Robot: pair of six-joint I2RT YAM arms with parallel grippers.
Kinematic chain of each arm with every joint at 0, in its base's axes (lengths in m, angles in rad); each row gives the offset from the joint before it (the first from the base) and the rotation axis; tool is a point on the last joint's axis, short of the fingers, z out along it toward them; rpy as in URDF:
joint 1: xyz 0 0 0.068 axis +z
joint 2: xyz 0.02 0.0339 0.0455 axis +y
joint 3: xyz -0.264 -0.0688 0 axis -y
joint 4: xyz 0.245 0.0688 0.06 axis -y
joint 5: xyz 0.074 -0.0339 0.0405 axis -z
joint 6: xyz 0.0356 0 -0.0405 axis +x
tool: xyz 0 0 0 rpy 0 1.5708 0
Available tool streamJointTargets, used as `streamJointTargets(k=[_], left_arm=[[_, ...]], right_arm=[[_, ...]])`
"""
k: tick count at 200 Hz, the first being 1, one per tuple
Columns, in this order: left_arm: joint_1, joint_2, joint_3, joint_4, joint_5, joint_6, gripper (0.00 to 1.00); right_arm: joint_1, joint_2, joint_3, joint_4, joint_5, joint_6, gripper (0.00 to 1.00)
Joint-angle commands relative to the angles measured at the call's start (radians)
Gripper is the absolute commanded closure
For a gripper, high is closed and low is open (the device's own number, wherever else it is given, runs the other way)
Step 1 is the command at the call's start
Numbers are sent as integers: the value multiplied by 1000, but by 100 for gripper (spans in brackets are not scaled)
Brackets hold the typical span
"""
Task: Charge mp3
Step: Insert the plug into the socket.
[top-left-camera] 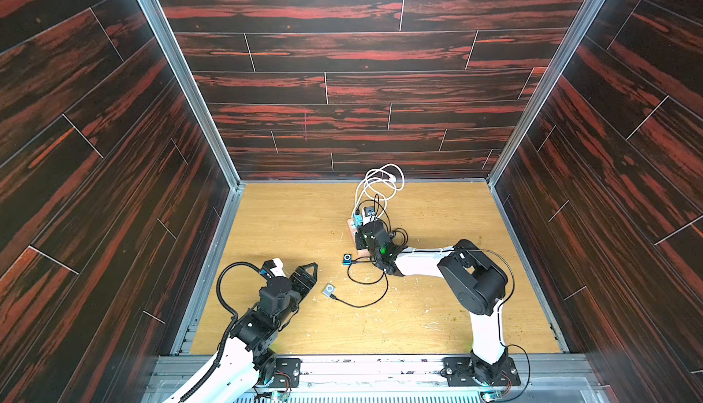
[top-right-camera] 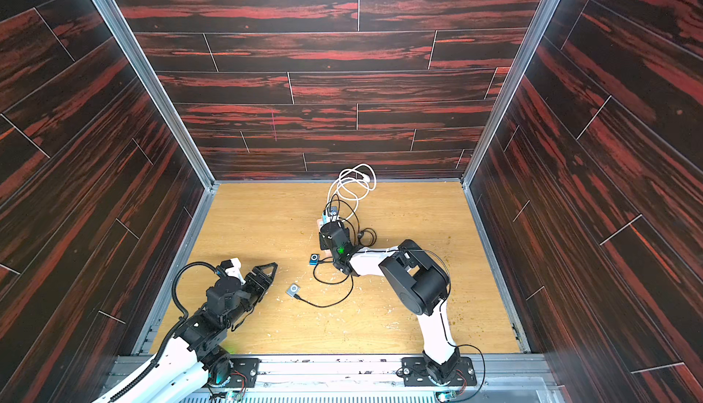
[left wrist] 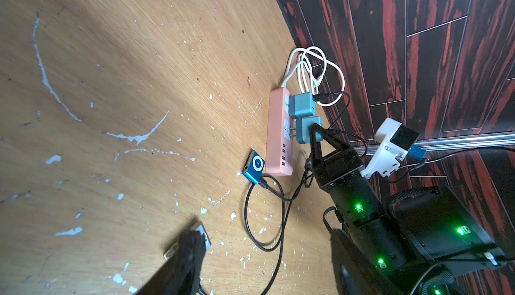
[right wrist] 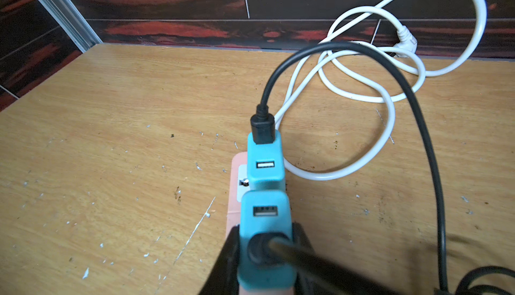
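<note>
Now we see the right gripper [right wrist: 266, 231] clamped on the nearer teal charger [right wrist: 250, 224], one black finger pressed to each side of its body. That charger sits on the pink power strip [left wrist: 278, 140], and from the left wrist view we catch its metal prongs showing between charger and strip, so it is not pushed fully home. A black cable [right wrist: 267, 249] comes out of its face. Just behind it stands the farther teal charger [right wrist: 266, 165], with a second black cable [right wrist: 262, 126] plugged into one port and the other port bare. The strip's white cord [right wrist: 390, 98] lies coiled by the back wall.

And the players? We count two. The blue mp3 [top-left-camera: 347, 258] lies flat on the wooden table [top-left-camera: 285, 230], just beside the near end of the strip; whether they touch we cannot tell. A black lead [left wrist: 264, 184] is plugged into its edge. The silver mp3 [top-left-camera: 329, 290] lies closer to the arms' bases, well apart from the strip, with another black lead [top-left-camera: 357, 305] looping away across the table.

Over on the other side, the left gripper [top-left-camera: 310, 277] hangs low with its jaws spread wide and nothing between them. Its tips are near the silver mp3, and in both top views we see bare table between the two.
</note>
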Motion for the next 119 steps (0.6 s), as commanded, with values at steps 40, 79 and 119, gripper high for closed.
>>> streamJointTargets(k=[40, 79, 119], left_arm=[[7, -4, -11, 3, -9, 6, 27], [6, 5, -11, 9, -11, 7, 27], [9, 0, -19, 9, -11, 3, 27]], right_arm=[[4, -9, -43, -132, 27, -39, 100], [2, -25, -20, -135, 20, -65, 100], [2, 5, -18, -146, 11, -44, 100]])
